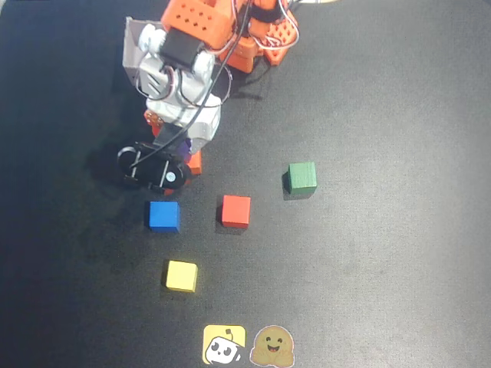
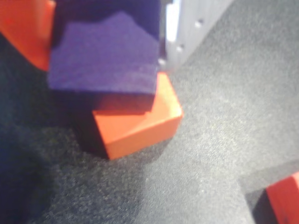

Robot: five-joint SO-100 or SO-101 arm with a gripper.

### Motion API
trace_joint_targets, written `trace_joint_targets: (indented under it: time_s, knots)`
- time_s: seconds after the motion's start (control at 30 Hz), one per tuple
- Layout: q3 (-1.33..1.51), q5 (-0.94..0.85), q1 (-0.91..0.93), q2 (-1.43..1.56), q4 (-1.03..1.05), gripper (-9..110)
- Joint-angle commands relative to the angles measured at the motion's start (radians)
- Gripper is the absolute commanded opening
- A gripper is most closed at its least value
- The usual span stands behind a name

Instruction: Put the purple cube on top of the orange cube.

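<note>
Purple cube (image 2: 105,58) gripped in your hand (image 2: 100,28), light, rigid; overhangs orange cube (image 2: 140,123), so square up on flat sides.

matt purple cube (image 2: 105,58), grainy black mat (image 2: 219,140)

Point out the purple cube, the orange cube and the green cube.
purple cube (image 2: 105,58): wrist view, its near face.
orange cube (image 2: 140,128): wrist view, its exposed top and side.
green cube (image 1: 302,175): overhead view, its top face.
</note>
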Motion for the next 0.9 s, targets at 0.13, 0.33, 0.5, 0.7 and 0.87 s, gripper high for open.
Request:
trace_joint_targets:
  time_s: [0.13,0.33,0.5,0.7,0.87]
  knots:
    - [-0.015,-0.006,-0.014,0.021,-0.023,3]
    - [-0.006,-0.002,-0.02,0.017,-0.044,3]
    - [-0.003,0.006,-0.026,0.008,-0.046,3]
    - [0.011,0.038,-0.04,-0.003,-0.051,3]
    - [0.034,0.043,-0.046,-0.005,-0.067,6]
